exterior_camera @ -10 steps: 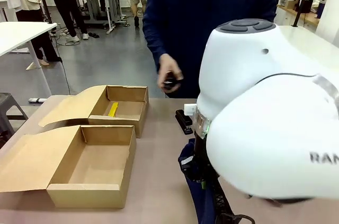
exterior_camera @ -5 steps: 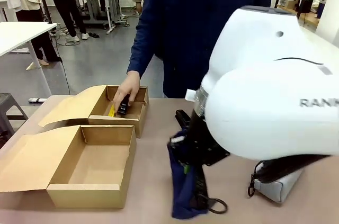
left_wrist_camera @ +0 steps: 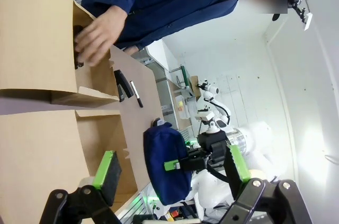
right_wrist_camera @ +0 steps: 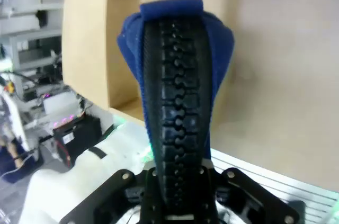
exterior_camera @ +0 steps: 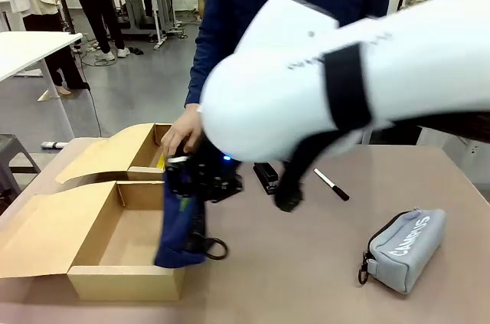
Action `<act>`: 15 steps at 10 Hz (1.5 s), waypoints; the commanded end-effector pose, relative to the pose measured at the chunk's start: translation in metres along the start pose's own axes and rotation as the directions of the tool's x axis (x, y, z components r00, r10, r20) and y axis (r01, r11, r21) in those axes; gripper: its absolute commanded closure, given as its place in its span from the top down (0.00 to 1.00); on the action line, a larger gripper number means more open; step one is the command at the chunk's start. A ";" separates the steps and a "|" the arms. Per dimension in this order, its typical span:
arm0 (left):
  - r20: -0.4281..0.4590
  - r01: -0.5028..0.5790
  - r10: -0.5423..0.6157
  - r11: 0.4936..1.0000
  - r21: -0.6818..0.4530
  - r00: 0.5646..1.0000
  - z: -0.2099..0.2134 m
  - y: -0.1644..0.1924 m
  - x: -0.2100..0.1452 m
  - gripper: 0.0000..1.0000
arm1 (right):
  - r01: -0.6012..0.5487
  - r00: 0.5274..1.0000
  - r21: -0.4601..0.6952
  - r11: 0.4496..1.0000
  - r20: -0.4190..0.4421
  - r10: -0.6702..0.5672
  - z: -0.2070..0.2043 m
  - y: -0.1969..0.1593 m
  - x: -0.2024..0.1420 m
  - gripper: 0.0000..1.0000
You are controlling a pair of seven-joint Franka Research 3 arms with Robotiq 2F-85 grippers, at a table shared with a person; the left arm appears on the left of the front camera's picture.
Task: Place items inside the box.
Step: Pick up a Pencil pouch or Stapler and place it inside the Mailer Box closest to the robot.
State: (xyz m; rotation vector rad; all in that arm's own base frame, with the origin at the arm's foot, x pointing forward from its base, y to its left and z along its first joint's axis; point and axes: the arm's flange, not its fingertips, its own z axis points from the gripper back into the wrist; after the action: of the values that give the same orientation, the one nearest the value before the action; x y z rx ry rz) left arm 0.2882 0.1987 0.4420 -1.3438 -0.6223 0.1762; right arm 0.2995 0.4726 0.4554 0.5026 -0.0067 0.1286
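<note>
Right arm partly hides far box

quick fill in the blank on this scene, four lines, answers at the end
1. The navy pouch hangs from the gripper of the robot's ____ arm.
2. The lettering on the grey pouch reads ____.
3. The person's hand reaches into the box that stands ____ from the robot.
4. The black stapler lies on the ____, outside both boxes.
Missing words: right; CAMPUS; farther; table.
</note>
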 end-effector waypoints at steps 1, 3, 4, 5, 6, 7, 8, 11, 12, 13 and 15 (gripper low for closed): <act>0.007 0.021 -0.020 1.000 -0.020 1.000 0.000 -0.001 0.000 1.00 | -0.004 0.998 -0.004 1.000 -0.070 0.003 -0.030 0.037 0.020 0.08; 0.007 0.021 -0.020 1.000 -0.020 1.000 0.000 -0.001 0.000 1.00 | 0.012 1.000 -0.022 1.000 -0.027 -0.013 -0.057 0.056 0.035 0.08; 0.007 0.021 -0.020 1.000 -0.020 1.000 0.000 -0.001 0.000 1.00 | 0.030 0.999 -0.062 0.998 -0.018 -0.032 -0.070 0.061 0.040 0.08; 0.007 0.021 -0.020 1.000 -0.020 1.000 0.000 -0.001 0.000 1.00 | 0.054 0.999 -0.104 0.993 0.004 -0.054 -0.083 0.063 0.045 0.08; 0.007 0.021 -0.020 1.000 -0.020 1.000 0.000 -0.001 0.000 1.00 | 0.071 0.997 -0.123 0.990 0.010 -0.070 -0.091 0.067 0.047 0.08; 0.007 0.021 -0.020 1.000 -0.020 1.000 0.000 -0.001 0.000 1.00 | 0.090 0.996 -0.144 0.985 0.040 -0.085 -0.095 0.072 0.051 0.08; 0.007 0.021 -0.020 1.000 -0.020 1.000 0.000 -0.001 0.000 1.00 | 0.099 0.995 -0.148 0.984 0.037 -0.095 -0.098 0.076 0.058 0.08; 0.007 0.021 -0.020 1.000 -0.020 1.000 0.000 -0.001 0.000 1.00 | 0.147 0.989 -0.230 0.962 0.020 -0.146 -0.117 0.072 0.072 0.08; 0.007 0.021 -0.020 1.000 -0.020 1.000 0.000 -0.001 0.000 1.00 | 0.149 0.988 -0.254 0.955 0.010 -0.152 -0.122 0.068 0.072 0.08; 0.007 0.021 -0.020 1.000 -0.020 1.000 0.000 -0.001 0.000 1.00 | 0.150 0.988 -0.277 0.949 -0.001 -0.156 -0.129 0.064 0.072 0.08; 0.007 0.021 -0.020 1.000 -0.020 1.000 0.000 -0.001 0.000 1.00 | 0.165 0.984 -0.317 0.934 -0.012 -0.178 -0.141 0.054 0.074 0.08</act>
State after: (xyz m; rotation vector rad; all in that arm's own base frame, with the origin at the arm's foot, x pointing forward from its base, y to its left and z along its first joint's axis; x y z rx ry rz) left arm 0.2882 0.1988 0.4420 -1.3442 -0.6221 0.1759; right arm 0.3607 0.5870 0.3577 0.2239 0.0791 0.0055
